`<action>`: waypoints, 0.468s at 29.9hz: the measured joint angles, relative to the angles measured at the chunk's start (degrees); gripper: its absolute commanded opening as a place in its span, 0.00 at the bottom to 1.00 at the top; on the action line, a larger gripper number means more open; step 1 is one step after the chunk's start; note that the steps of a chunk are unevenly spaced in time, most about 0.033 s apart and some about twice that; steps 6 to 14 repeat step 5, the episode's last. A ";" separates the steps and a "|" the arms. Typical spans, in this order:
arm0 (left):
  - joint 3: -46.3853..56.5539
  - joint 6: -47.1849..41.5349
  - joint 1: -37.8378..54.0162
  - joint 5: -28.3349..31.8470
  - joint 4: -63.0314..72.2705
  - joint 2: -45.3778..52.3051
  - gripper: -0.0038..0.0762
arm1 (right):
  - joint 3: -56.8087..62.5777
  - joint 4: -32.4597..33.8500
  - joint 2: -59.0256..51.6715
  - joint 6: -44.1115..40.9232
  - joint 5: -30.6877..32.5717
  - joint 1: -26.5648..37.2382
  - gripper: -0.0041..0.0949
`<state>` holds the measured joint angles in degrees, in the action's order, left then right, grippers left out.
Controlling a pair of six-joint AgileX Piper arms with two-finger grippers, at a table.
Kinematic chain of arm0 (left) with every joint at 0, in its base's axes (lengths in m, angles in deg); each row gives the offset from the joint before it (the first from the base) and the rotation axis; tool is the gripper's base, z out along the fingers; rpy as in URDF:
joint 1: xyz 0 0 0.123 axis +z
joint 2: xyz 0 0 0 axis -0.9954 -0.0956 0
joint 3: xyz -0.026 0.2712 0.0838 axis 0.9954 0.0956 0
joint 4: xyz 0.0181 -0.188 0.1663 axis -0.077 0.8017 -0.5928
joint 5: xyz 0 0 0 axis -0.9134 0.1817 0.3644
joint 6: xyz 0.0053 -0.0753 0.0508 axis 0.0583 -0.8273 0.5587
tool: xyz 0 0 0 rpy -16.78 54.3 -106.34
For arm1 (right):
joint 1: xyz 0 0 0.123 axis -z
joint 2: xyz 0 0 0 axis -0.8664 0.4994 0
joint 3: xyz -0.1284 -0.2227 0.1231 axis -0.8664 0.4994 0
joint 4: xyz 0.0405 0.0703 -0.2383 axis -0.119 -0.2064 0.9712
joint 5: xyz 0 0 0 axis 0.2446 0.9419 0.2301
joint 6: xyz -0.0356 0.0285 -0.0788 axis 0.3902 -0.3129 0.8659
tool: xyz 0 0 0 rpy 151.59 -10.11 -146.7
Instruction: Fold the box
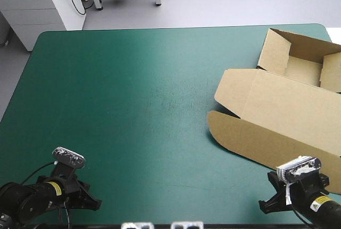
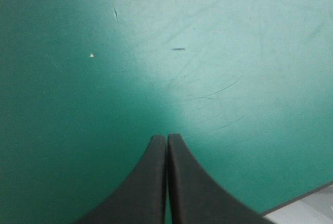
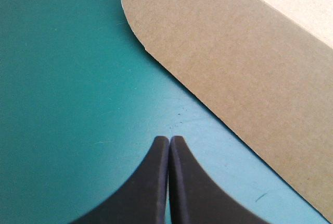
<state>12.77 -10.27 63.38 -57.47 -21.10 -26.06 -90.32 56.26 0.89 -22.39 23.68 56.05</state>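
Note:
The brown box (image 1: 277,106) lies at the table's right side as an open tray (image 1: 303,64) toward the far edge, with walls raised. Its lid lies flat toward me and ends in a round-cornered flap (image 1: 250,138). My right gripper (image 1: 269,199) rests shut at the near right, just short of that flap. In the right wrist view the right gripper (image 3: 169,138) holds nothing, and the box flap (image 3: 234,52) lies ahead of it and to one side, apart from the tips. My left gripper (image 1: 91,202) sits shut at the near left, far from the box; in the left wrist view the left gripper (image 2: 166,136) has only cover ahead.
The teal-green cover (image 1: 133,106) stretches from the left edge to the box. The table's near edge (image 2: 307,206) shows close beside the left gripper. The box runs out of the high view on the right.

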 measured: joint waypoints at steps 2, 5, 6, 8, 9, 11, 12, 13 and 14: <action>0.00 0.00 0.00 -0.01 0.00 0.00 0.04 | 0.00 0.00 0.00 0.00 0.00 0.00 0.03; 0.00 0.00 0.00 -0.01 0.00 0.00 0.04 | 0.00 0.00 0.00 0.00 0.00 0.00 0.03; 0.00 0.00 0.00 -0.01 0.00 0.00 0.04 | 0.00 0.00 0.00 0.00 0.00 0.00 0.03; 0.00 0.00 0.00 -0.01 0.00 0.00 0.04 | 0.00 0.00 0.00 0.00 0.00 0.00 0.03; 0.00 0.00 0.00 -0.01 0.00 0.00 0.04 | 0.00 0.00 0.00 0.00 0.00 0.00 0.03; 0.00 0.00 0.00 -0.01 0.00 0.00 0.04 | 0.00 0.00 0.00 0.00 0.00 0.00 0.03; 0.00 0.00 0.00 -0.01 0.00 0.00 0.04 | 0.00 0.00 0.00 0.00 0.00 0.00 0.03; 0.00 0.00 0.00 -0.01 0.00 0.00 0.04 | 0.00 0.00 0.00 0.00 0.00 0.00 0.03; 0.00 0.00 0.00 -0.01 0.00 0.00 0.04 | 0.00 0.00 0.00 0.00 0.00 0.00 0.03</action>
